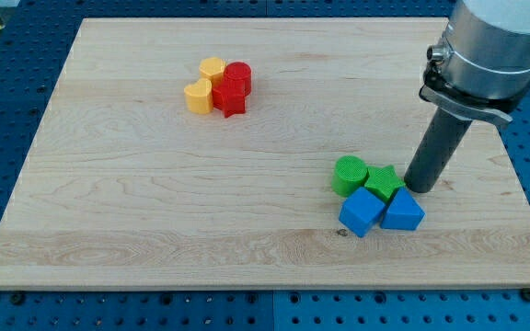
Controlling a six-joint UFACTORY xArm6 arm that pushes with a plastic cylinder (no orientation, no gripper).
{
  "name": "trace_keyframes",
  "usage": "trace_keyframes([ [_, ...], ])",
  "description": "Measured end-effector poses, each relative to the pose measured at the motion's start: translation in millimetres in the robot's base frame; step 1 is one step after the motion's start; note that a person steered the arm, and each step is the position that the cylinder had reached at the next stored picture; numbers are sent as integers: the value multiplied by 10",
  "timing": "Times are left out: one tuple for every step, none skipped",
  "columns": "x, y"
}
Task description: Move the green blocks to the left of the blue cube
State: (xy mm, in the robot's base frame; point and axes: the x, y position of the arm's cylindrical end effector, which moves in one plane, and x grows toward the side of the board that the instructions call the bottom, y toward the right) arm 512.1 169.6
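Green cylinder (349, 175), green star (384, 182) clustered above blue cube (362, 212); my tip (419, 188) beside star.

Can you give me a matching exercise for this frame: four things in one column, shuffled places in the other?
Column 1
1. my tip
2. green cylinder
3. blue cube
4. red cylinder

Column 2
A. in the cluster near the view's top, beside the yellow blocks
B. just to the view's right of the green star
C. leftmost block of the lower cluster
D. below the green blocks, to the view's left of the blue wedge-shaped block

Pairs: 1-B, 2-C, 3-D, 4-A
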Motion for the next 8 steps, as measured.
trace_keyframes([
  [-50,-408],
  [-66,-687],
  [-66,-886],
  [-47,-791],
  [-8,-784],
  [-6,-1101],
  [-7,-1407],
  [-7,-1648],
])
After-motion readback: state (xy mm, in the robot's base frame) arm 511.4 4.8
